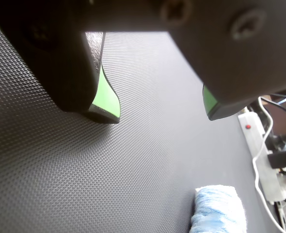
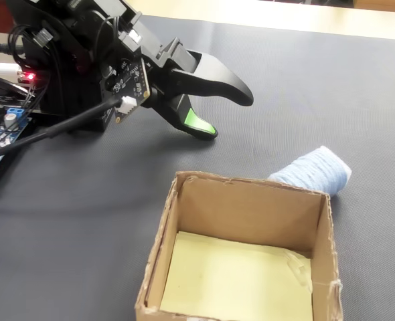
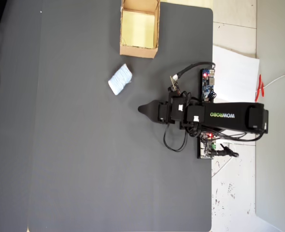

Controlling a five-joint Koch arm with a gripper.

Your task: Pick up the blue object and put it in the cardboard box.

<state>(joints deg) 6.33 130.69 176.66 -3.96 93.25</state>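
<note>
Jaws spread and empty, the gripper (image 1: 162, 114) hangs low over the dark mat (image 3: 84, 169) (nothing grasped yet); the blue object (image 3: 120, 79) lies on the mat just beside the empty cardboard box (image 3: 138, 50), the whole task ahead

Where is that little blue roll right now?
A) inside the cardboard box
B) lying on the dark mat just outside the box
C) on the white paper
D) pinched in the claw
B: the blue roll lies on the dark mat beside the cardboard box, and the claw hangs open and empty.
</note>
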